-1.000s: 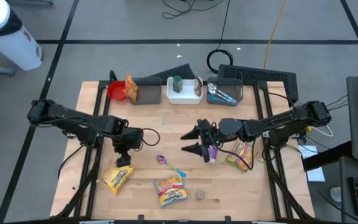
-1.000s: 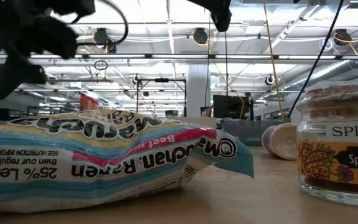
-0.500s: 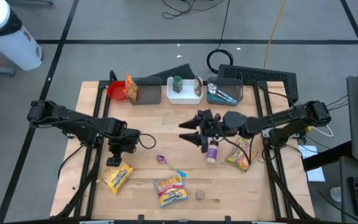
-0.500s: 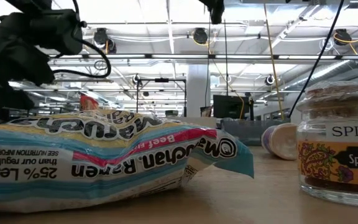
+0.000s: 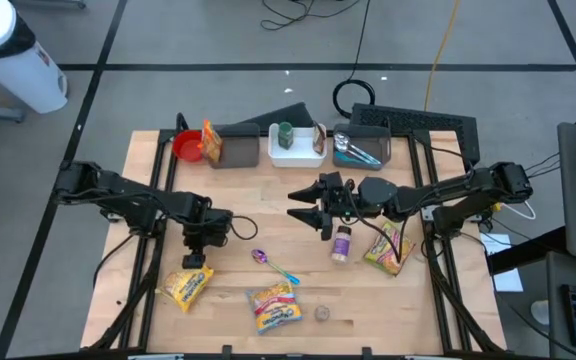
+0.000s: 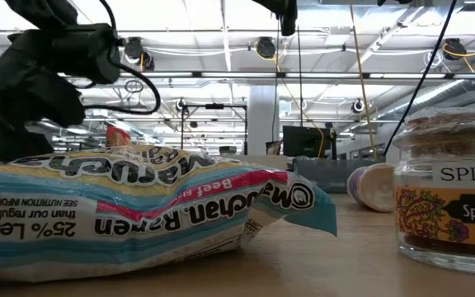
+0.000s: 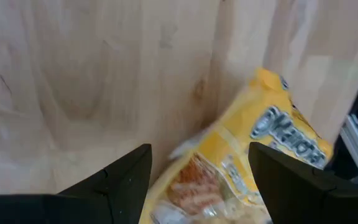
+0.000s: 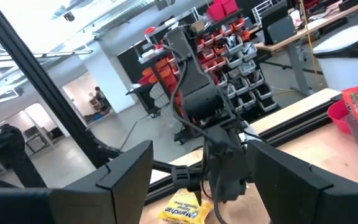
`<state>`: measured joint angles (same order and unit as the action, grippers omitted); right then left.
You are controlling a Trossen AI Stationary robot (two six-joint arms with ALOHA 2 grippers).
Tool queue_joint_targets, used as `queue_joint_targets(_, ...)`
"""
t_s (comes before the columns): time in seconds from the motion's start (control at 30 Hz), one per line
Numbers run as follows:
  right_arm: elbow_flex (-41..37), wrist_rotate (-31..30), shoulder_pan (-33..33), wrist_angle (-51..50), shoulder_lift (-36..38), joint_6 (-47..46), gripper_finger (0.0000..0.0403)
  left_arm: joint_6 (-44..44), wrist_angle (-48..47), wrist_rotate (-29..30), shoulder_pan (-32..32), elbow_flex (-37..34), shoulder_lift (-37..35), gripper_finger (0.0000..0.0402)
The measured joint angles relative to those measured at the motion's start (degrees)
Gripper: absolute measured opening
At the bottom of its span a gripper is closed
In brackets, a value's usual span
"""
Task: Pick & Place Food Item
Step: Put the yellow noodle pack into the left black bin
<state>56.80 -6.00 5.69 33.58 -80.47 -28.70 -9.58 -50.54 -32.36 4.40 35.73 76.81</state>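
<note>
I am holding my left gripper (image 5: 196,263) just above a yellow ramen packet (image 5: 185,285) on the wooden table (image 5: 258,215), my fingers (image 7: 120,183) standing wide apart and holding nothing. In my left wrist view, the yellow ramen packet (image 7: 241,174) is lying between and beyond my fingertips, its printed word partly readable as "Maru". My right gripper (image 5: 306,212) is hovering near the table's middle, its fingers spread wide and empty too, pointing toward my left arm. A spice jar (image 5: 340,244) is lying on its side just beside my right gripper, and next to the jar a colourful snack packet (image 5: 387,246) is resting flat.

In the low view, a second ramen packet (image 6: 138,210) is filling the foreground, its upside-down lettering reading "Maruchan Ramen", "Beef" and "25% Less". Beside it a small upright jar (image 6: 449,194) is showing the words "SPICE" and "Spanish". A purple spoon (image 5: 273,264) is lying between the yellow ramen packet and the spice jar.
</note>
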Motion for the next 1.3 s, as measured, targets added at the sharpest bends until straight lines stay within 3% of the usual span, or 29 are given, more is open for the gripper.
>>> queue_joint_targets(0.27,0.0,0.1,0.4,-0.3,0.0,-0.1,0.0251,0.3,1.6,0.2,0.0,0.0,4.4,0.0273)
queue_joint_targets(0.57,0.0,0.2,0.4,-2.7,0.0,-0.3,0.0251,0.2,1.6,-0.5,0.0,0.0,4.5,0.0262)
queue_joint_targets(1.3,0.0,0.2,0.4,-2.8,0.0,0.9,0.0251,0.4,1.6,-0.7,0.0,0.0,4.5,0.0008)
